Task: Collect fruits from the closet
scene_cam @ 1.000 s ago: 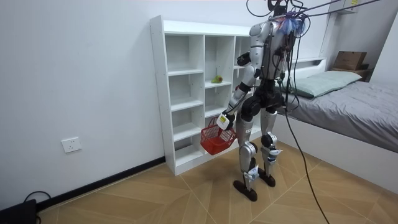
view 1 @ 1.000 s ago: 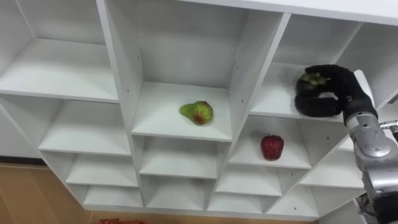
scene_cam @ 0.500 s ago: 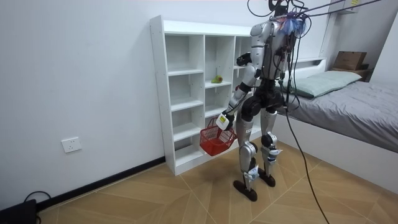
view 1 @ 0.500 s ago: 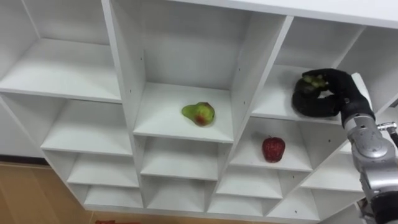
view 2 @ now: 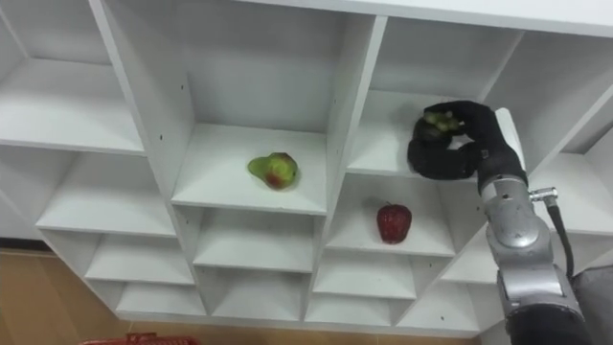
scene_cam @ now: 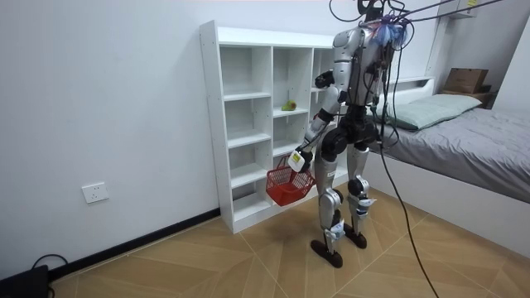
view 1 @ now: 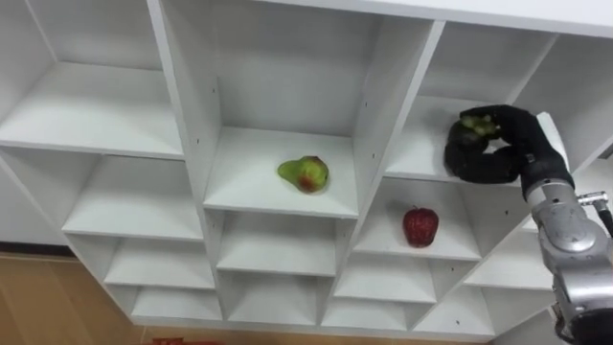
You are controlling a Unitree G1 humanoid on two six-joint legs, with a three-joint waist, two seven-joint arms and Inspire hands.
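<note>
Now at the white closet [view 1: 187,96], left hand [scene_cam: 296,160] grips the red basket [scene_cam: 289,184] by its handle. Right hand [view 1: 490,159] clasps a mangosteen [view 1: 476,123] on the upper-right shelf; pear [view 1: 305,173] centre shelf, red apple [view 1: 419,226] shelf below the mangosteen.

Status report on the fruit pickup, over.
Right hand shut on mangosteen, right column shelf. Left hand holds red basket. Pear and red apple on shelves. Nothing in the way.
</note>
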